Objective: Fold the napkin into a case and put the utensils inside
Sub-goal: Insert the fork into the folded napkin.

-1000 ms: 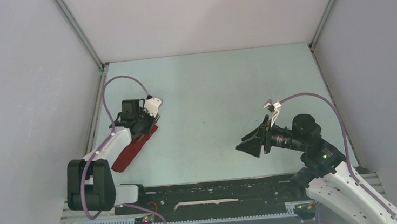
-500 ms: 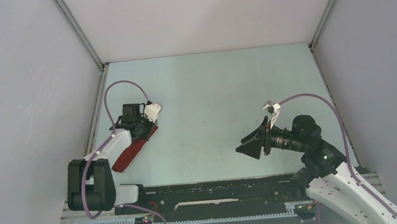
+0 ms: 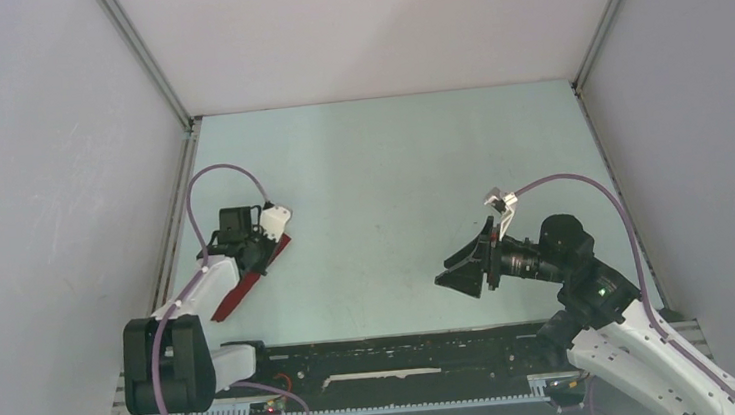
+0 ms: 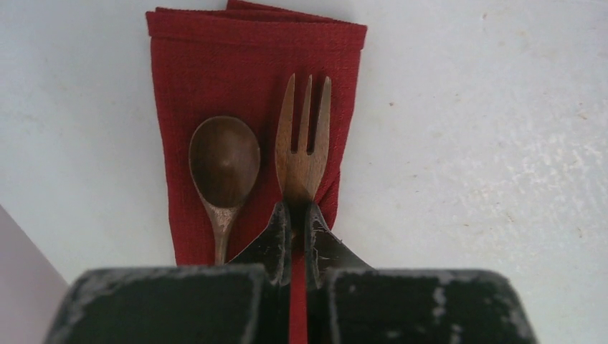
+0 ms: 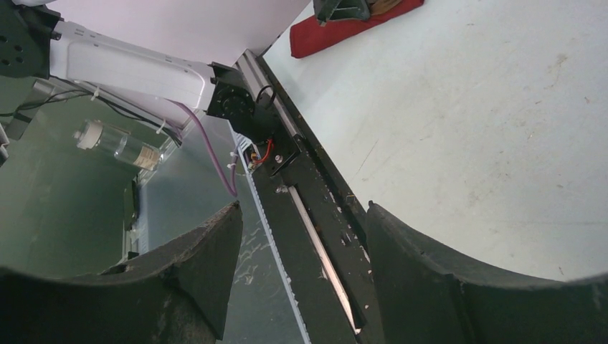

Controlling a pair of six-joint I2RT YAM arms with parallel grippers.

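Two items atop case (image 4: 251,64): fork (image 4: 305,154), spoon (image 4: 224,161).

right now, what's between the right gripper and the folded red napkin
Nothing but bare table. The top view shows an empty stretch separating the open right gripper from the folded napkin.

White arm links (image 3: 191,295), black joints (image 3: 171,357), purple cables (image 3: 557,176); black claw fingers (image 5: 193,269) look scuffed.
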